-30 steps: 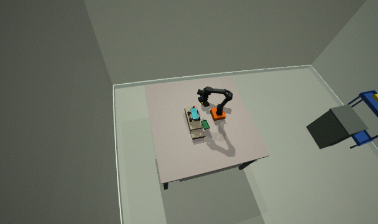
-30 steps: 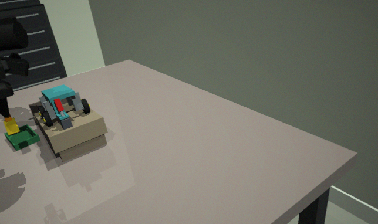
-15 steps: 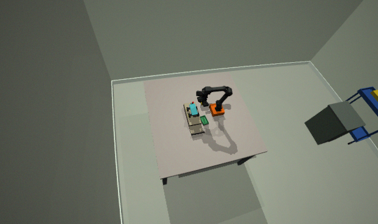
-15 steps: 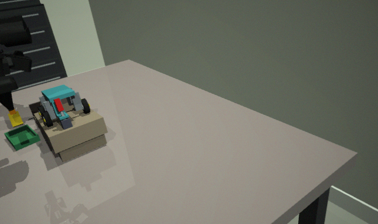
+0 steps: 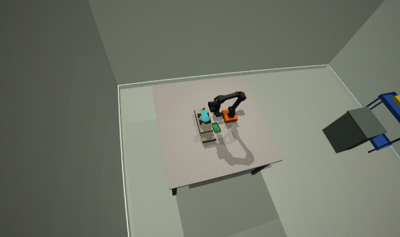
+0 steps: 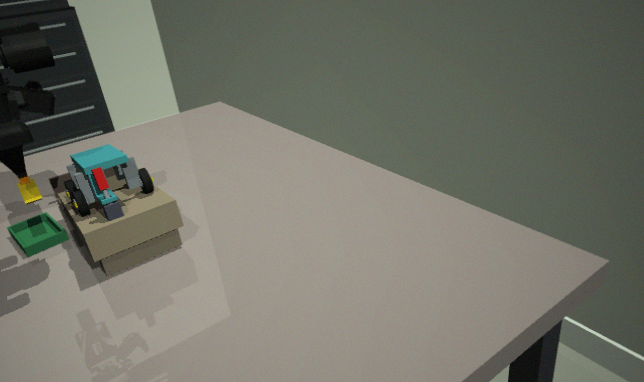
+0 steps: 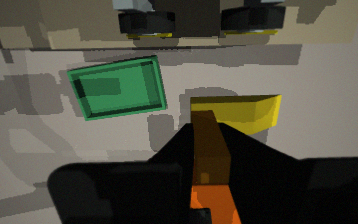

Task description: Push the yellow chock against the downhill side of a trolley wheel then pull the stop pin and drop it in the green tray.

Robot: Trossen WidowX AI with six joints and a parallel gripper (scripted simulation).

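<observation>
My gripper (image 7: 203,129) (image 6: 19,170) (image 5: 217,112) is shut on the orange handle (image 7: 211,160) (image 6: 24,179) of the yellow chock (image 7: 250,112) (image 6: 31,193). It holds the chock low over the table, beside the ramp (image 6: 133,225) (image 5: 207,134) (image 7: 55,25) and apart from it. The teal trolley (image 6: 97,156) (image 5: 204,115) stands on the ramp; two of its black wheels show in the wrist view (image 7: 147,22) (image 7: 252,17). The red-headed stop pin (image 6: 99,177) (image 5: 204,108) sits at the trolley's uphill end. The green tray (image 7: 117,87) (image 6: 37,234) (image 5: 216,127) lies empty beside the chock.
The arm's orange base (image 5: 230,117) stands on the table behind the gripper. A dark slatted panel (image 6: 68,85) stands behind the table. A grey box (image 5: 354,130) and a blue frame (image 5: 393,105) stand on the floor far to the right.
</observation>
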